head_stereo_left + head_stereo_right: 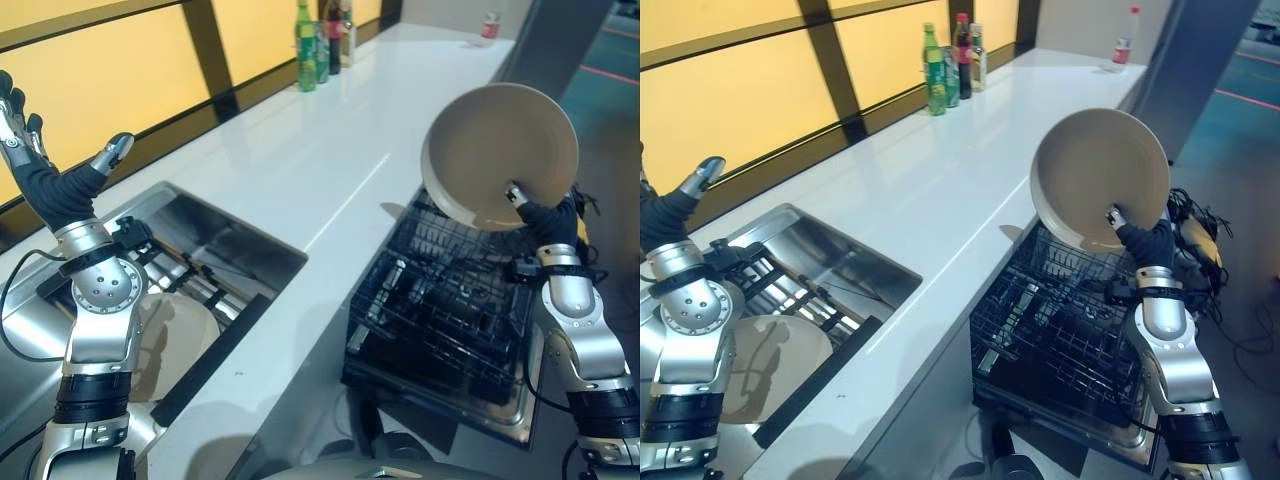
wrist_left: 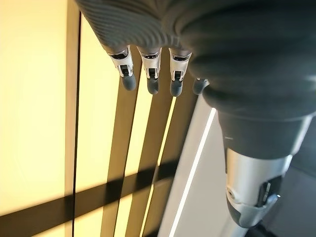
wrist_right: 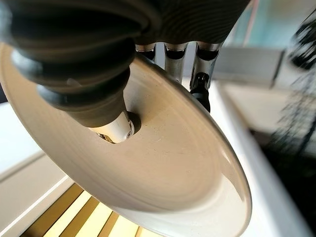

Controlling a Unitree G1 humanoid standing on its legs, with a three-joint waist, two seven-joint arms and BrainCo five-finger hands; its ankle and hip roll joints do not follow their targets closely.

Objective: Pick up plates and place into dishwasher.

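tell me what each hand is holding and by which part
The right hand pinches the plate at its lower rim, thumb on the face, fingers behind. The left hand holds nothing.

Both eye views look down from the robot's head along the white counter (image 1: pixel 300 180), sharing the sink (image 1: pixel 215 250) at lower left, the dishwasher rack (image 1: pixel 1060 330) at lower right and the bottles (image 1: pixel 950 60) at upper centre. The left wrist view looks very closely past the left robot hand (image 2: pixel 148 69) at yellow panels. The right wrist view sits right against the plate (image 3: pixel 163 163) held by the right robot hand (image 3: pixel 113 123).
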